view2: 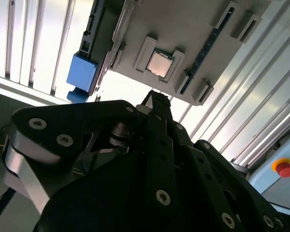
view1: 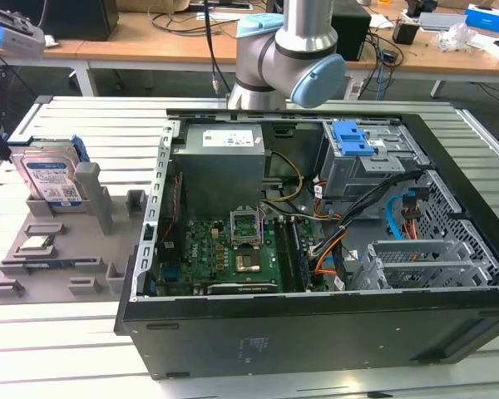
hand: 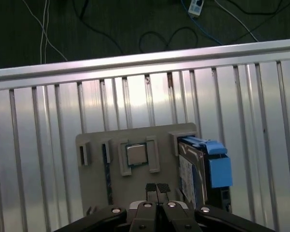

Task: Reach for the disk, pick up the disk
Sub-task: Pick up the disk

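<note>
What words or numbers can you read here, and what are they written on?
No text here can be read.
White-and-blue label on the disk: print too small to read.
White sticker on the power supply: too small to read.
Markings on the green motherboard: too small to read.

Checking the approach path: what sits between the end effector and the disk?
In the first wrist view, a bare stretch of the grey tray lies between the end effector and the disk.

Slatted table (view1: 91, 125) w/ grey fixture (view1: 75, 241), PC case (view1: 316, 341)
</note>
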`<move>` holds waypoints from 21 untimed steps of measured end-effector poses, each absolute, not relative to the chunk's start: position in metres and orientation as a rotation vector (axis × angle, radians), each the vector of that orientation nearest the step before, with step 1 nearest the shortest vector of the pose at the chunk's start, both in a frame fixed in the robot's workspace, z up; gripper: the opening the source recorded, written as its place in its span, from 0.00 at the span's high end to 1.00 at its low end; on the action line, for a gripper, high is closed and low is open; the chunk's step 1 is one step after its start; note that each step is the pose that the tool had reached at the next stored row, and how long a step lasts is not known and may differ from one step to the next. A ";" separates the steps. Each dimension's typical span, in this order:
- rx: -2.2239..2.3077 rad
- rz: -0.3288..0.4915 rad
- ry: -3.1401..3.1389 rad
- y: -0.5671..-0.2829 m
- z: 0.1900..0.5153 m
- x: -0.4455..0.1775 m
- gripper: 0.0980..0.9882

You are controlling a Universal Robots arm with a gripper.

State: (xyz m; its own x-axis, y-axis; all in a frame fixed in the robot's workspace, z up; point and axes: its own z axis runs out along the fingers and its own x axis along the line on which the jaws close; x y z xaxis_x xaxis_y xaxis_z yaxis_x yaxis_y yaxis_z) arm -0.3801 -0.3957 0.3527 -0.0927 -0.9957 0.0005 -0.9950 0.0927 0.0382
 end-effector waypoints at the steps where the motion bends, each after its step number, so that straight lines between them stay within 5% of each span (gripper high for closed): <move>1: 2.098 -0.043 -2.303 -0.396 0.353 -0.380 0.99; 8: 2.098 -0.043 -2.302 -0.396 0.353 -0.380 0.98; 17: 2.099 -0.043 -2.302 -0.396 0.353 -0.380 0.44; 21: 2.099 -0.043 -2.302 -0.396 0.353 -0.380 0.44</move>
